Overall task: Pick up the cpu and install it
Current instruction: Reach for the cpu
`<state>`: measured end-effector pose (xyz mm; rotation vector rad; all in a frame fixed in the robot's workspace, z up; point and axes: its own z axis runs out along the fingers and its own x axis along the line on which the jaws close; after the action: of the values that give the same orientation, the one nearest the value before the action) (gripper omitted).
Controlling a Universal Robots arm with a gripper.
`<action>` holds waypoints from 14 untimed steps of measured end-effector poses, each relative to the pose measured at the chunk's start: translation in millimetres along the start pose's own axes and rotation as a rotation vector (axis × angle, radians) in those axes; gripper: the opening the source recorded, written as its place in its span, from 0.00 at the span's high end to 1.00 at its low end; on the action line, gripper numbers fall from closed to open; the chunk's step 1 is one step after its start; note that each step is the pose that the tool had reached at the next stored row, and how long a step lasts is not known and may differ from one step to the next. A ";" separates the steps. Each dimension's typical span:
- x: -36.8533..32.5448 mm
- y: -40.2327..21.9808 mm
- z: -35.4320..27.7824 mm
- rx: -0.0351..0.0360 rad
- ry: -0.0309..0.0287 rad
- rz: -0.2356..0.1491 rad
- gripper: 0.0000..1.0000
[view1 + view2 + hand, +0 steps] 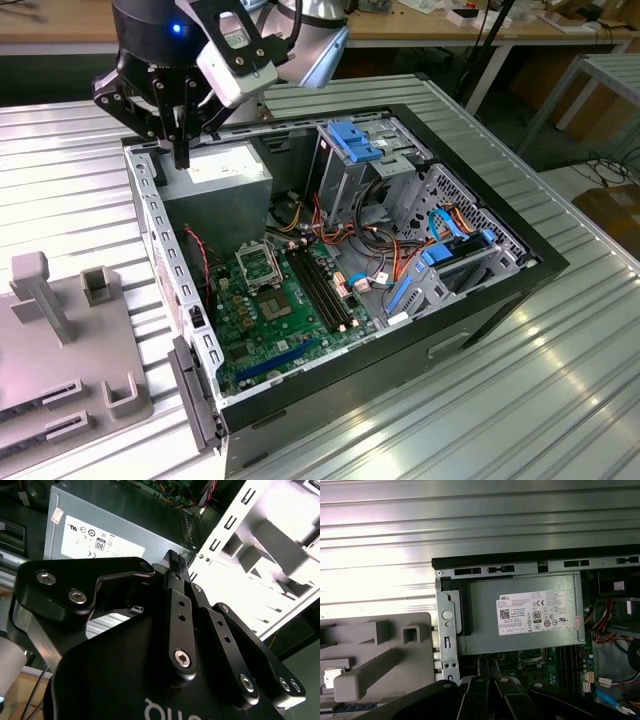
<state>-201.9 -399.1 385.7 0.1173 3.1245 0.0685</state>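
My gripper hangs above the far corner of the open computer case, on the exterior view's left, over the edge of the grey power supply. Its black fingers are pressed together with nothing between them, as both wrist views show. Outside the case, in a recess of the grey fixture, lies a small pale square that looks like the cpu. The silver socket frame sits on the green motherboard, well below the gripper and towards the exterior view's right.
Black memory slots, loose cables and blue drive brackets crowd the case interior. The grey fixture with upright posts stands on the ribbed metal table, on the exterior view's left. Workbenches stand behind.
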 end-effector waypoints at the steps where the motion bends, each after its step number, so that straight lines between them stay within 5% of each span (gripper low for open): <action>1: 0.6 -0.1 0.1 0.0000 0.0004 0.000 0.87; 14: 9.2 -0.8 1.7 0.0005 0.0059 0.000 0.87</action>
<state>-211.1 -399.1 383.9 0.1177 3.1304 0.0682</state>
